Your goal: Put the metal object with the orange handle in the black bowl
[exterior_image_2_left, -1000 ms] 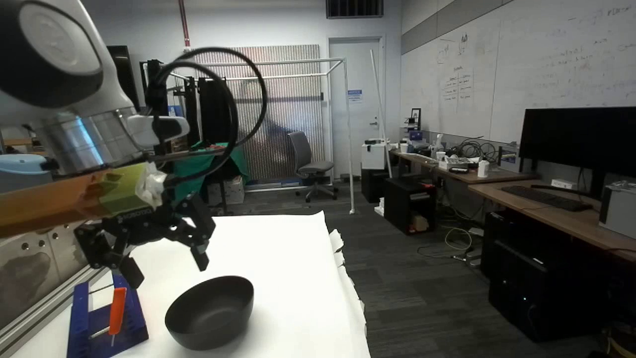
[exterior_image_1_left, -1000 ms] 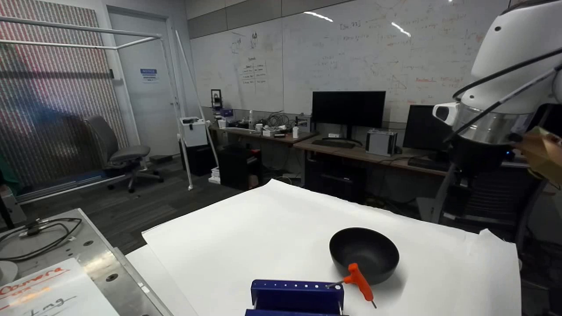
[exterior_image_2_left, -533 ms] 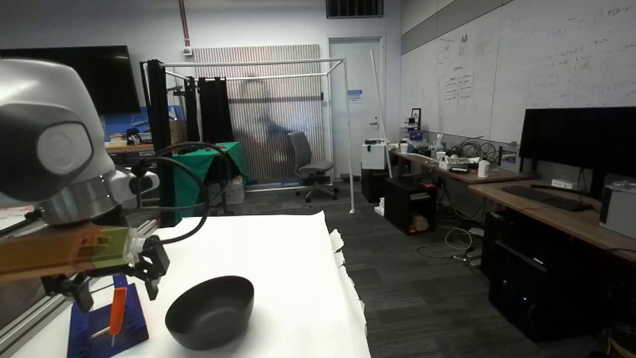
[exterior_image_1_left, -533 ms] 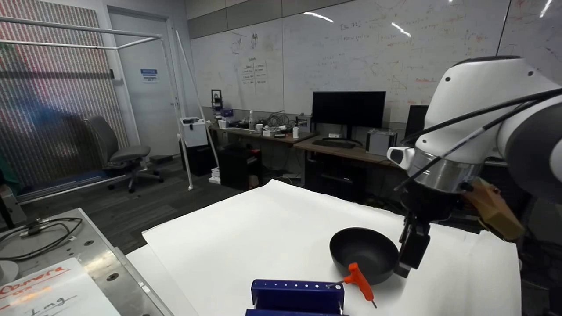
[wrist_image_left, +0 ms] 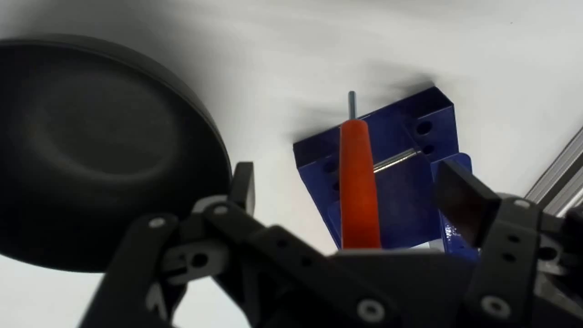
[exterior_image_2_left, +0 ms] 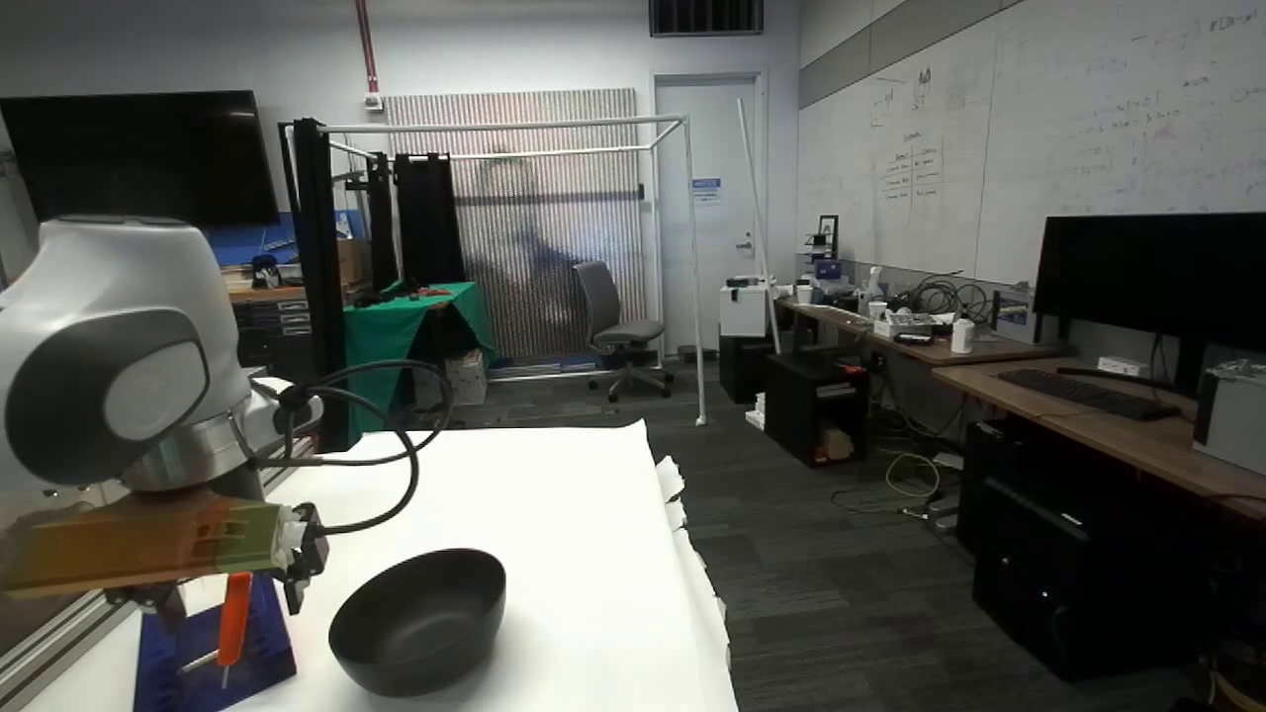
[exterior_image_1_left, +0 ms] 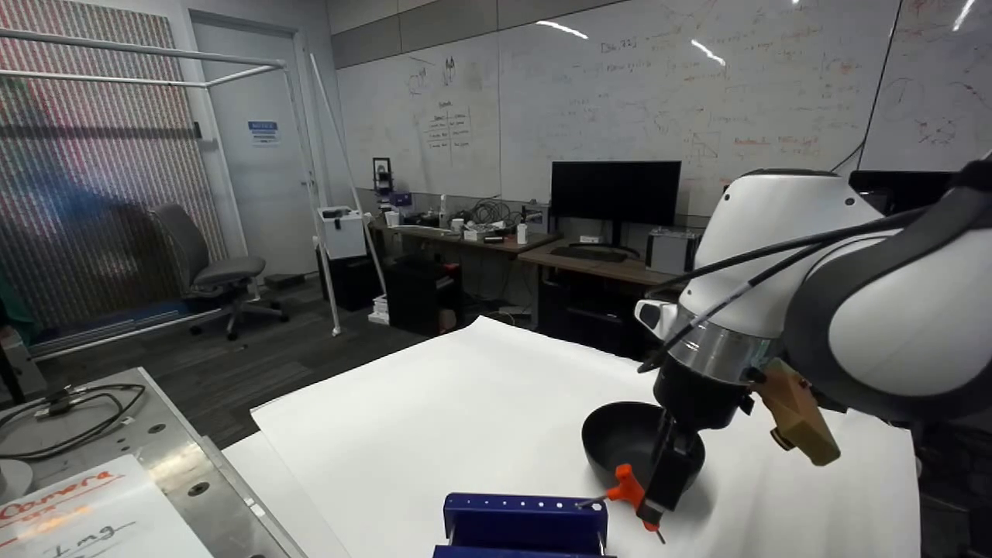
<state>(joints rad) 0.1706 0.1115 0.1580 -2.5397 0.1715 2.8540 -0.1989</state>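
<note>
The tool with the orange handle [exterior_image_1_left: 625, 483] stands propped on the dark blue rack [exterior_image_1_left: 527, 521], its metal shaft in a rack hole. It shows in both exterior views [exterior_image_2_left: 234, 621] and in the wrist view [wrist_image_left: 359, 187]. The black bowl [exterior_image_1_left: 616, 440] sits beside the rack on the white sheet, its inside bare in the wrist view [wrist_image_left: 107, 141]. My gripper [wrist_image_left: 356, 193] is open. Its fingers stand on either side of the orange handle, apart from it, the left finger close to the bowl's rim. In an exterior view the gripper [exterior_image_1_left: 652, 508] covers part of the handle and bowl.
The white sheet [exterior_image_1_left: 434, 418] covers the table. A metal bench [exterior_image_1_left: 182, 457] with a cable and a written paper lies along one side. The blue rack also shows in the wrist view [wrist_image_left: 405, 205], under the tool.
My gripper has come down to the tool, moving leftward in an exterior view, open throughout. The tool, bowl and rack have not moved.
</note>
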